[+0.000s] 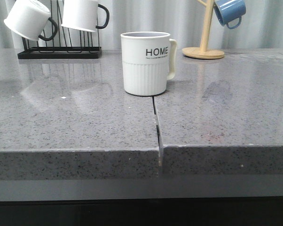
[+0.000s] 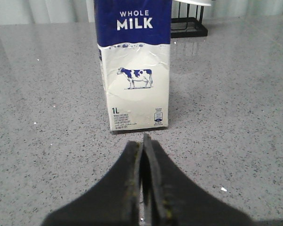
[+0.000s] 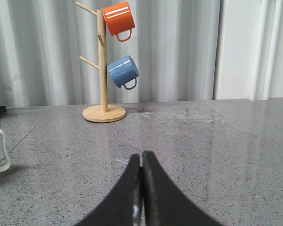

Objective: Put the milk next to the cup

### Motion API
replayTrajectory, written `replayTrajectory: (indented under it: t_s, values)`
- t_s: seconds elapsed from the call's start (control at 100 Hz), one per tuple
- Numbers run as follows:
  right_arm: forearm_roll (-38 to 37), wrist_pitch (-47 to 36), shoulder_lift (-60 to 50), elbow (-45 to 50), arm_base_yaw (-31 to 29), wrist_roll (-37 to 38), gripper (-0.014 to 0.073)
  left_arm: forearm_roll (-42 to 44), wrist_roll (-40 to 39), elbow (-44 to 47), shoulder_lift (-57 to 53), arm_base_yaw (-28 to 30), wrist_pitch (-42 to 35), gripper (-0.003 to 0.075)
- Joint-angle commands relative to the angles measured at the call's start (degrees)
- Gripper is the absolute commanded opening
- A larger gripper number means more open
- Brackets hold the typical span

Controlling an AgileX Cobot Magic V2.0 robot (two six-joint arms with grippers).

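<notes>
Looking from your left claw [image 2: 142, 141], which was closed and empty, the milk [image 2: 133, 66] stood upright on the bench [image 2: 235, 103] straight ahead, near but apart; the right claw [image 3: 141, 157], also closed, faced elsewhere.

Milk carton [image 2: 133, 66]: "WHOLE MILK" in white on dark blue top band; "1L" in blue low on white front, by the left edge; fine print under it + small blue badge at right, too small to read. Cup [image 1: 146, 62]: black "HOME", tiny illegible line below.
</notes>
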Motion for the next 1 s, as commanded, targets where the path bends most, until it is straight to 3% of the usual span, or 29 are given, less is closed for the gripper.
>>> replayTrajectory:
  t_s: [0.0,0.05,0.1,0.16,0.17,0.18,0.19,0.22,0.32,0.44,0.66,0.99]
  values:
    - [0.05,-3.94,0.36,-1.45,-0.32,-0.5,-0.0067,-0.02,-0.03,-3.84,5.22,0.03,-2.97,0.0007]
    - [0.05,-3.94,0.36,-1.45,-0.32,-0.5,-0.0067,-0.15,-0.03,-4.62,7.82,0.03,-3.27,0.0092]
    - [0.05,-3.94,0.36,-1.45,-0.32,-0.5,-0.0067,-0.27,-0.03,-5.21,9.78,0.03,-4.74,0.0239]
    - [0.05,-3.94,0.36,-1.45,-0.32,-0.5,-0.0067,-0.68,-0.14,-5.49,11.78,0.03,-8.16,0.0536]
    - [0.05,-3.94,0.36,-1.45,-0.32,-0.5,-0.0067,-0.84,-0.14,-5.49,11.95,0.03,-8.58,0.0536]
    - [0.05,-3.94,0.36,-1.45,-0.32,-0.5,-0.0067,-1.06,-0.14,-5.6,12.34,0.03,-9.38,0.062]
    - [0.05,-3.94,0.36,-1.45,-0.32,-0.5,-0.0067,-1.06,-0.14,-5.6,12.55,0.03,-9.38,0.062]
    - [0.05,-3.94,0.36,-1.45,-0.32,-0.5,-0.0067,-1.23,-0.14,-5.6,13.36,0.03,-11.18,0.0724]
    - [0.05,-3.94,0.36,-1.45,-0.32,-0.5,-0.0067,-2.13,-0.25,-5.6,16.58,-0.18,-14.64,0.0647]
    - [0.05,-3.94,0.36,-1.45,-0.32,-0.5,-0.0067,-2.9,-0.35,-6.09,21.4,-1.88,-19.17,0.0647]
    - [0.05,-3.94,0.36,-1.45,-0.32,-0.5,-0.0067,-4.91,-0.35,-6.44,33.72,-6.88,-34.19,0.0646]
    - [0.05,-3.94,0.36,-1.45,-0.32,-0.5,-0.0067,-4.8,-0.35,-10.49,44.32,-4.53,-40.69,0.0643]
